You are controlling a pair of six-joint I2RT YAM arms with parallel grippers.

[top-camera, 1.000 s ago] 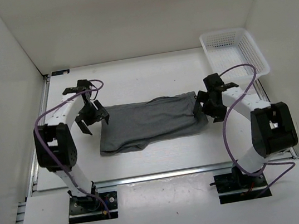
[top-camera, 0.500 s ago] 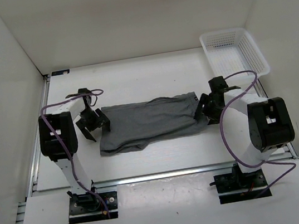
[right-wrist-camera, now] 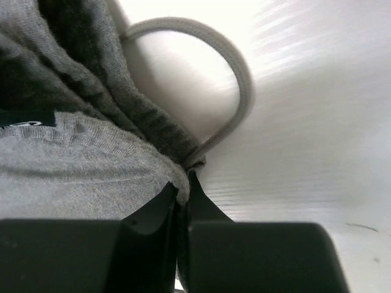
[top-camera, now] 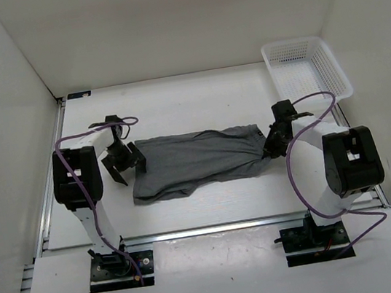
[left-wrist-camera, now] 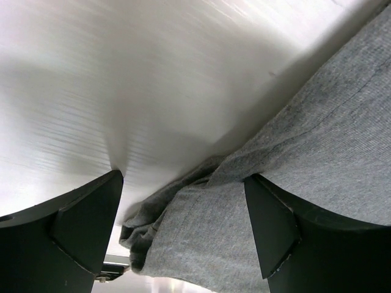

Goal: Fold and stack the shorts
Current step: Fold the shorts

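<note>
The grey shorts [top-camera: 198, 161] lie folded lengthwise across the middle of the table. Their right end is pinched between the shut fingers of my right gripper [top-camera: 271, 148], and in the right wrist view the fabric edge [right-wrist-camera: 146, 152] and a loop of drawstring [right-wrist-camera: 235, 67] sit just beyond the gripper [right-wrist-camera: 183, 189]. My left gripper [top-camera: 126, 164] stands open at the shorts' left end. In the left wrist view the grey cloth [left-wrist-camera: 201, 238] lies between its spread fingers [left-wrist-camera: 91, 220], and the gripper [left-wrist-camera: 183, 226] is not closed on it.
A white mesh basket [top-camera: 307, 69] stands at the back right corner. White walls enclose the table on three sides. A metal rail [top-camera: 215, 228] runs along the near edge in front of the arm bases.
The right gripper moved onto the shorts' right end and shut on it, drawing the fabric into a bunch. The left gripper dropped down to the left end and stayed open.
</note>
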